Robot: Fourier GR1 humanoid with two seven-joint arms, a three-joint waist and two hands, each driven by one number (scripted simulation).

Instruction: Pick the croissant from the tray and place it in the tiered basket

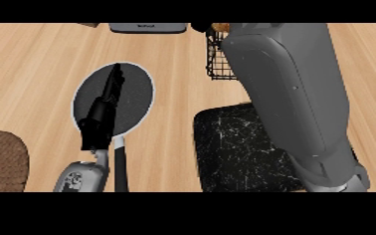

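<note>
Pale wood counter (44, 64) under me, a grey appliance (148, 28) at its far edge. My right forearm (294, 99) stretches over the black marbled tray (235, 149) toward the wire tiered basket (217, 59) at the far edge. A brown bit peeks there, probably the croissant (220, 28), though the right hand is hidden, so I can't tell its fingers. I judge we're at the placing step; next I'd want a release over the basket. My left hand (103, 109) rests straight-fingered and empty over the dark pan (140, 87) near the counter's left.

1 tray (228, 144), 1 basket (217, 55), maybe 1 pan (136, 92).
</note>
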